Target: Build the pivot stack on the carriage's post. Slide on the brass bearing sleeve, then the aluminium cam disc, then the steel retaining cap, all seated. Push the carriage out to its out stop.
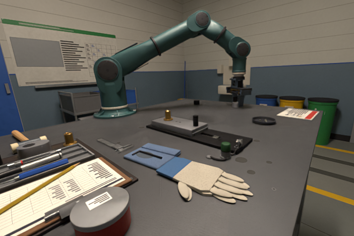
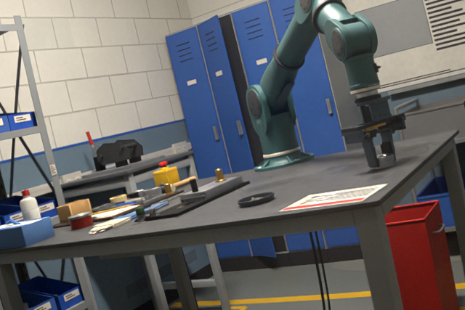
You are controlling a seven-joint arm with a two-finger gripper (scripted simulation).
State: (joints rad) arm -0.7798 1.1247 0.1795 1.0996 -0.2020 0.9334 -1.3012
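The aluminium cam disc (image 2: 384,159) is partly hidden between the fingers of my gripper (image 1: 236,103), which has closed on it low over the far end of the table. The grey carriage (image 1: 179,125) sits on its black rail base (image 1: 202,136) in the middle of the table. A brass bearing sleeve (image 1: 167,115) stands on the carriage's near-left end and a short black peg (image 1: 195,120) on its right end. A dark disc (image 1: 263,120) lies flat on the table to the right of the carriage.
Behind the table stand blue (image 1: 266,100), yellow (image 1: 291,101) and green (image 1: 322,118) bins. A small black cylinder (image 1: 196,102) sits at the far edge. A glove (image 1: 208,182), a green-topped clamp (image 1: 225,151), calipers (image 1: 115,144) and a tool tray (image 1: 35,161) fill the near side.
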